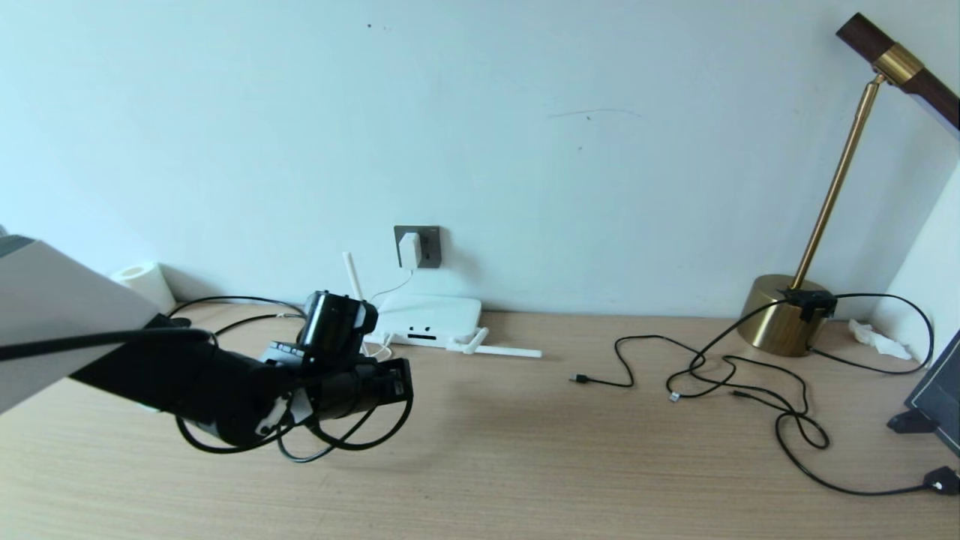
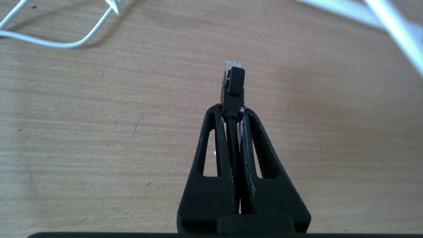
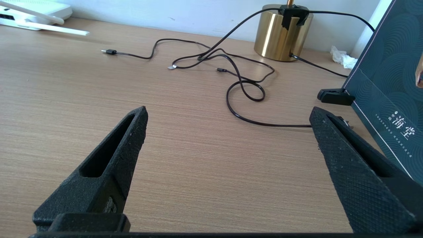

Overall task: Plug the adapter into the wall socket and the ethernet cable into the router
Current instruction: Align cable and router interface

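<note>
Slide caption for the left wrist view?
Left gripper clamps glossy black ethernet cable's plug above light wooden desk.

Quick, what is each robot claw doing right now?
Left gripper: closed, holding the thick black ethernet cable just behind its clear-tipped plug.
Right gripper: wide open, holding nothing.

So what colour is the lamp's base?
Shiny gold lamp base, clearest in the right wrist view.

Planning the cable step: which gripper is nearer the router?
Left. The left gripper, shut on the ethernet cable, hovers just before the router; the right gripper sits farther right.
</note>
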You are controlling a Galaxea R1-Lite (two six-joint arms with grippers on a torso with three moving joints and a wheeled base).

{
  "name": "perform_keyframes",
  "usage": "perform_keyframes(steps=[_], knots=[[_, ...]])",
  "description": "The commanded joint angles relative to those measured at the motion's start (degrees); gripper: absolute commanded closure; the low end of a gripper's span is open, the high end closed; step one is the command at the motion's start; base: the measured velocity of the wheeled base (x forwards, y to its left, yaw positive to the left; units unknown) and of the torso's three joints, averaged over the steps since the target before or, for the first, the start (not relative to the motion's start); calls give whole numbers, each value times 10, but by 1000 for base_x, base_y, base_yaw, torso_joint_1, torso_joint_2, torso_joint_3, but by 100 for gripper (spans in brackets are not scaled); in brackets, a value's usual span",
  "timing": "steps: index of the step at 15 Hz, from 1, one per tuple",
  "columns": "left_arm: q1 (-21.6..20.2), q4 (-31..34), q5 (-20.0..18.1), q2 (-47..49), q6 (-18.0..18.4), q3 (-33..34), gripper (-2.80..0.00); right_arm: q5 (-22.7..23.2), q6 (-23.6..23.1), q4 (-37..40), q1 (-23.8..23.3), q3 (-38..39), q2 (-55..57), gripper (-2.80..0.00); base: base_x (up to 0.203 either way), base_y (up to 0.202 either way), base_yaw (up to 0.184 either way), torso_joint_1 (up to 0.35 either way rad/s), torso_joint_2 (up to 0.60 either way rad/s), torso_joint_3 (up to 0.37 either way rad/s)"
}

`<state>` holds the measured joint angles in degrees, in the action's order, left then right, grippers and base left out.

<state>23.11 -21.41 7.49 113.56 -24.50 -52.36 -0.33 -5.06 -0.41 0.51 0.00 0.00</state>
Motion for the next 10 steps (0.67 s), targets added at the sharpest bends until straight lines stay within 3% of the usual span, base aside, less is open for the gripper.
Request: perform_keyframes(steps=[1,4,7,10], knots=[[1,-1,4,9,-15,-9,0,0,-1,0,0,2,1,-280,0,0,0,0,0,0],[17,-21,30,21,-67,-9,0,0,-1,0,0,2,1,-280,0,0,0,0,0,0],[21,-101,79,51,-69,6,0,0,0,0,0,2,1,-280,0,0,0,0,0,0],[21,-132,95,80,-64,12,0,0,0,0,0,2,1,-280,0,0,0,0,0,0]])
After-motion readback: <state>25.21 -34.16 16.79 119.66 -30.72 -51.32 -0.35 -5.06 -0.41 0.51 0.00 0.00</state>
